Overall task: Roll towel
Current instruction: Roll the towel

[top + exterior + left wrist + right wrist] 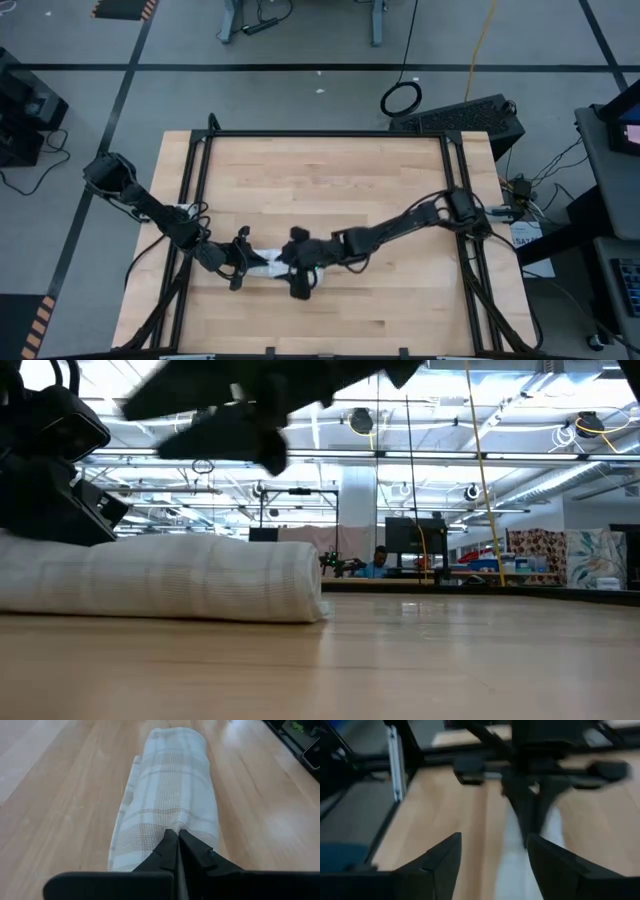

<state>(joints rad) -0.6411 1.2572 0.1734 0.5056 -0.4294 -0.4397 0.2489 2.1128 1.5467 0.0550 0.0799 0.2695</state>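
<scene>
The towel [167,805] is lying rolled near the table's [330,180] middle. The left gripper [177,851] is pinching together at one end; the right gripper [492,857] is hovering spread above it. Soft, light cloth: gripping the roll's ends looks best.

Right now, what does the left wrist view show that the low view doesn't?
Only the left wrist view shows the left gripper shut at one end of the towel, and the grey check lines running along the roll.

Only the low view shows the towel's side profile lying flat on the table, with the room behind.

Both show the towel already rolled.
</scene>
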